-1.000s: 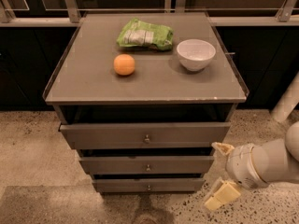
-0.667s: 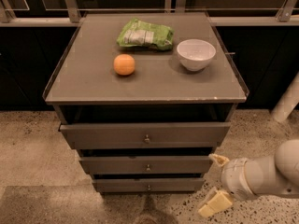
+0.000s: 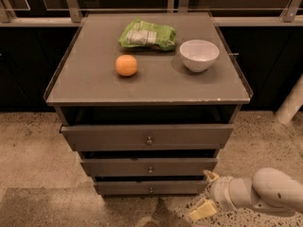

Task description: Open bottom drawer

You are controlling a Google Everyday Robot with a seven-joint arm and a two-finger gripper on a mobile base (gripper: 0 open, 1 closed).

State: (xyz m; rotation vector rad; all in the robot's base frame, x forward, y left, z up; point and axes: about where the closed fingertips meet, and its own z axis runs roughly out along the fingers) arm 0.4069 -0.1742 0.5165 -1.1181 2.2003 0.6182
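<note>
The bottom drawer point(image 3: 150, 187) is the lowest dark grey front of the cabinet, with a small round metal knob point(image 3: 151, 190) at its middle. It stands closed, like the two wider drawers above it. My gripper point(image 3: 206, 194) is low at the right, just off the drawer's right end, near the floor. Its two pale fingertips point(image 3: 202, 210) are spread apart, one above the other, with nothing between them. The white arm point(image 3: 265, 194) comes in from the right edge.
The cabinet top point(image 3: 94, 84) holds an orange point(image 3: 126, 65), a green bag point(image 3: 147, 34) and a white bowl point(image 3: 199, 55). Speckled floor point(image 3: 33, 150) lies around the cabinet. A white pole point(image 3: 291, 103) leans at the right. Pale grey railings run behind.
My gripper and arm have moved down and a little left, closer to the right end of the bottom drawer. The drawers have not moved.
</note>
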